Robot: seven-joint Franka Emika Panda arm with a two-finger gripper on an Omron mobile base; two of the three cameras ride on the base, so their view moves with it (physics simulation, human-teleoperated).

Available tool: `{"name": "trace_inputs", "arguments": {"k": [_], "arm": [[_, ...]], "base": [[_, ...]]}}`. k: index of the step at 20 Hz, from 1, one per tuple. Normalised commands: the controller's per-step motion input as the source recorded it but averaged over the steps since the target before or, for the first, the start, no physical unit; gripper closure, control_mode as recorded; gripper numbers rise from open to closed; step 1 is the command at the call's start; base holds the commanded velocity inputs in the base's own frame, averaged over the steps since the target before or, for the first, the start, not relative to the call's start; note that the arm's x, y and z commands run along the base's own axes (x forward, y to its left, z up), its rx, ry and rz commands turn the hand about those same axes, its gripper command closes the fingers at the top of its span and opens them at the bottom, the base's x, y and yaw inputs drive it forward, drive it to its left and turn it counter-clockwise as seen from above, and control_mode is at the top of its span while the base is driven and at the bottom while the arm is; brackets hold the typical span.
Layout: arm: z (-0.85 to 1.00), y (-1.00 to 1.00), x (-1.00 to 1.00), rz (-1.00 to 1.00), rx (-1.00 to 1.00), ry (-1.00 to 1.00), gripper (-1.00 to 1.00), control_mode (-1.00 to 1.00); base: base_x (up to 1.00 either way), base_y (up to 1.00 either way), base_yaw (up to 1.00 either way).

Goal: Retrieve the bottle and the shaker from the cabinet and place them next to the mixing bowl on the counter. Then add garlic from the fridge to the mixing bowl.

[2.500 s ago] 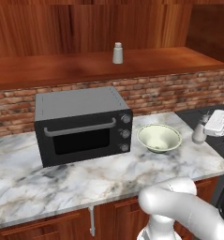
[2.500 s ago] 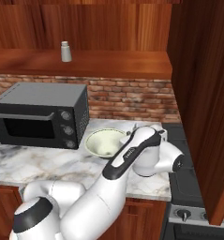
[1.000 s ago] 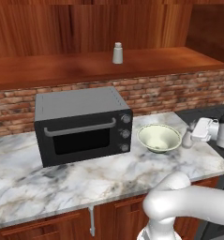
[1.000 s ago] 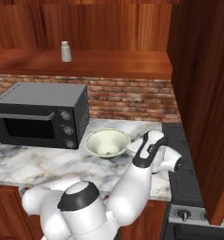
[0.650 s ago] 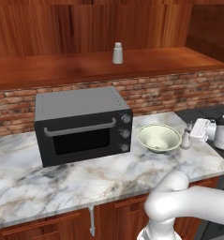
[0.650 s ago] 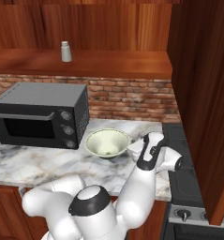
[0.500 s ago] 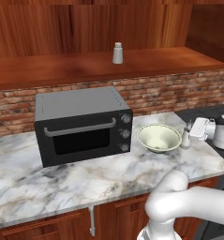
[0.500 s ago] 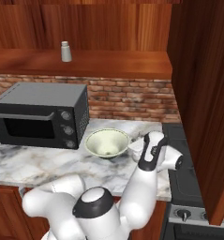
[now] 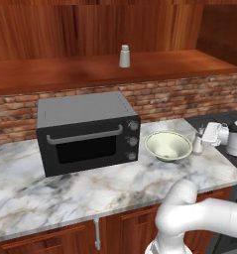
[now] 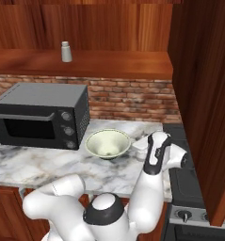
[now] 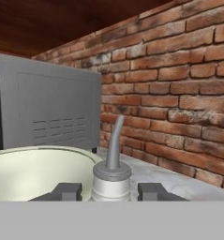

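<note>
A small white bottle (image 9: 197, 144) with a grey spout stands upright just right of the pale green mixing bowl (image 9: 168, 146) on the marble counter. My gripper (image 9: 203, 142) comes at it from the right and is open around it. In the hand view the bottle (image 11: 112, 174) sits between my two dark fingertips (image 11: 66, 191), with the bowl (image 11: 33, 172) right behind it. From the right base view, the bottle (image 10: 140, 146) is next to the bowl (image 10: 108, 143). The grey shaker (image 9: 124, 56) (image 10: 66, 52) stands on the open wooden cabinet shelf above. Garlic and fridge are out of view.
A black toaster oven (image 9: 85, 131) (image 10: 38, 115) stands on the counter left of the bowl, against the brick wall (image 11: 179, 93). A dark stove top (image 10: 180, 181) adjoins the counter on the right, beside a tall wooden panel (image 10: 203, 94).
My gripper has carried the bottle leftward and slightly down, closer to the bowl. The arm's elbow has swung. Bowl, oven and shaker stay put.
</note>
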Motion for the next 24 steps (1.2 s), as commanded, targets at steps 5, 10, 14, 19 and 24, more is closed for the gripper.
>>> {"name": "trace_inputs", "arguments": {"k": [5, 10, 14, 19, 24], "arm": [[-0.03, -0.08, 0.00, 0.04, 0.00, 0.00, 1.00, -1.00], [-0.21, 0.00, 0.00, 0.02, 0.00, 0.00, 1.00, -1.00], [-0.29, 0.00, 0.00, 0.04, -0.01, -0.05, 1.00, -1.00], [-0.32, 0.00, 0.00, 0.05, -0.03, -0.14, 1.00, -1.00], [-0.32, 0.00, 0.00, 0.02, -0.02, -0.05, 1.00, -1.00]], "base": [[0.00, 0.00, 0.00], [0.00, 0.00, 0.00], [0.00, 0.00, 0.00], [0.00, 0.00, 0.00], [0.00, 0.00, 0.00]]}}
